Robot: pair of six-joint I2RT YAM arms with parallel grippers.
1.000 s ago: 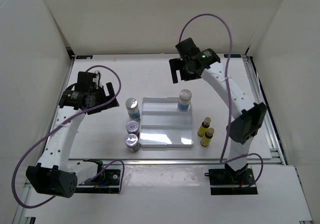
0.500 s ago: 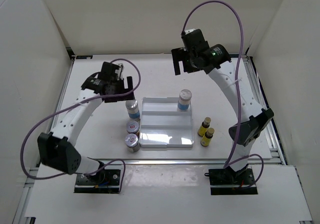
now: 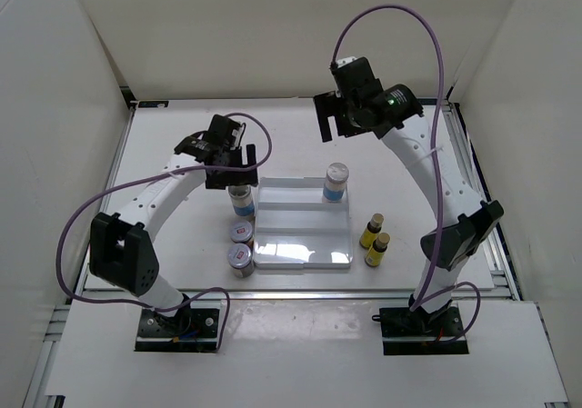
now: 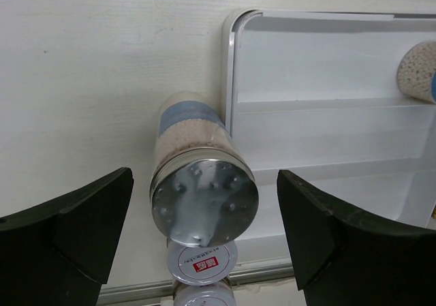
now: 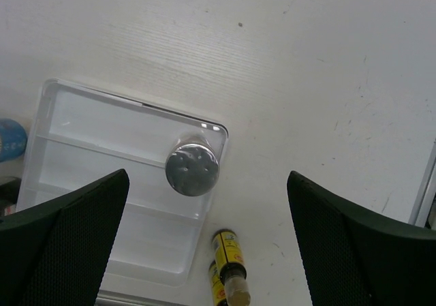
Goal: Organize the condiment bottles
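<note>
1. Left gripper point(image 4: 204, 175): jaws are spread wide and nothing is held. It is hung over the loose tall bottle point(image 4: 203, 198), one finger to each side of the cap.
2. The loose tall bottle is stood on the table point(image 4: 82, 81) just beside the tray's left rim. Whether it touches the rim cannot be told. Judged risk: if the gripper is lowered as lined up, the tray-side finger could be landed on the rim, so the tray is shoved or the bottle tipped.
3. Two short jars point(image 3: 241, 233) are lined up directly nearer the arm bases than that bottle, the first very close to it. They could be knocked if the bottle is dragged rather than lifted.
4. Bare table is seen left of the bottle row, so more finger room is offered on that side.
5. Tray point(image 3: 300, 255): the middle and near rows are unfilled. A bottle base could be caught on the ridges between rows if it is set down askew.
6. The second tall bottle point(image 3: 336, 182) is stood upright in the far row, by the right rim. The right gripper point(image 5: 208, 175) is held high above it, jaws wide, nothing gripped. Little danger is judged at that height.
7. Two yellow bottles point(image 3: 372, 230) are stood right of the tray, apart from it but close together. One could be toppled while the other is gripped. The table's front edge is near.
</note>
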